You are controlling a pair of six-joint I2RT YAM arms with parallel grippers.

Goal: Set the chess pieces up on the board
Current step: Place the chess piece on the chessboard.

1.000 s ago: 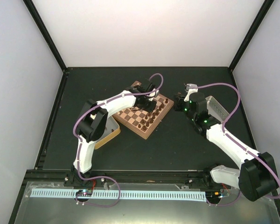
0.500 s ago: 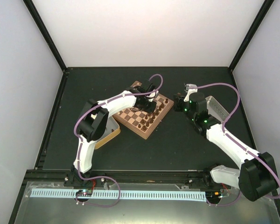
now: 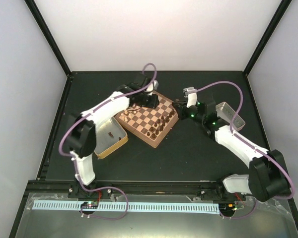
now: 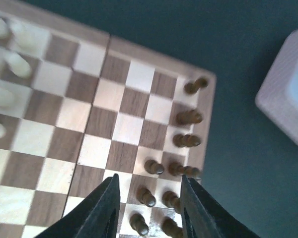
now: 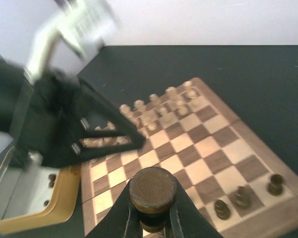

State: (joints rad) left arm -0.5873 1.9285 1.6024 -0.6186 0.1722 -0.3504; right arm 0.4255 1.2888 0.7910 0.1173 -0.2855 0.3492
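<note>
1. Held chessman (image 5: pixel 154 189): dark brown, pinched between the fingers of the right gripper (image 5: pixel 153 210), jaws closed tight on it. A round flat end faces the wrist camera; I can't tell whether it is head or base. It hangs over the board, near its right corner.
2. Other dark chess pieces (image 4: pixel 187 141): these stand in two short rows along one rim of the board (image 3: pixel 154 144). The inner row looks unfilled toward the corner, so I judge a bare square there is the target.
3. Placement advice: come in from above, not across the rows, because the neighbouring pieces stand close and look easy to topple. Settle which end is down before descending. Centre the chessman on one square and seat it before easing the jaws apart.
4. Pale pieces (image 5: pixel 154 106): these are lined up along the opposite side, well apart from the target, so no concern.
5. Left gripper (image 4: pixel 149 181): jaws are spread with nothing between them, well above the board. There is a collision risk if both arms work that edge, so it is best for one to clear out first.
6. Yellow-rimmed tray (image 3: pixel 120 144): it sits beside the board on the left, with a few dark pieces inside, and those are likely next.
</note>
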